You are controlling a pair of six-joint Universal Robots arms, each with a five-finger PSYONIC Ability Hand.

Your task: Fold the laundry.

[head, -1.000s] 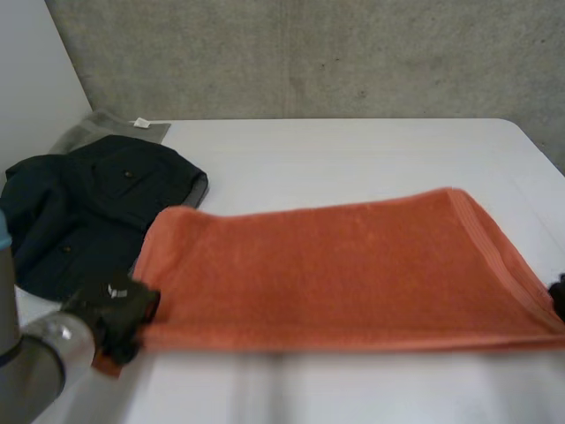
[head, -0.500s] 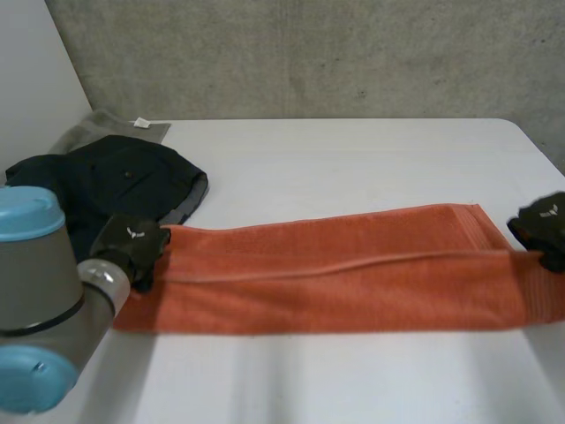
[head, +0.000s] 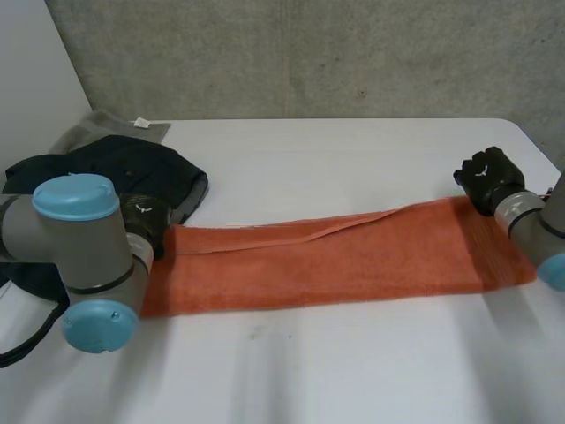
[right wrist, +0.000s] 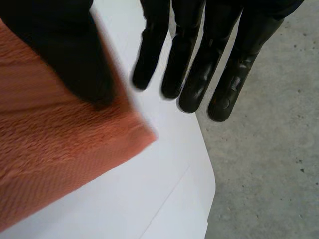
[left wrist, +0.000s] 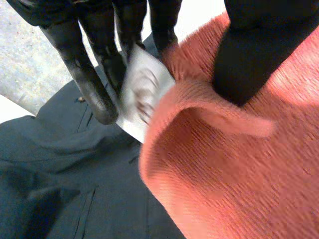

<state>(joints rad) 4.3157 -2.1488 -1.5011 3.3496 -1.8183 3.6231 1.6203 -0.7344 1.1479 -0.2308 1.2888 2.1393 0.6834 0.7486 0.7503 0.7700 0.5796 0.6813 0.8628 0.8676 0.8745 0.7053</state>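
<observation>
A white bench (head: 353, 155) with a smooth, matte top spans the head view, its far right corner rounded. Behind it stands a grey concrete wall (head: 335, 53) with a faint vertical seam, and a plain white panel (head: 31, 79) meets that wall at the left. In the right wrist view the bench's edge (right wrist: 202, 174) gives way to the speckled grey concrete wall behind.

- Your head view looks down from behind and well back, taking in most of the white table (head: 353, 150).
- Each wrist view looks closely along its own hand's palm.
- All three share the orange towel (head: 335, 256): one end at the left hand (left wrist: 94, 84), the other at the right hand (right wrist: 199, 64).
</observation>
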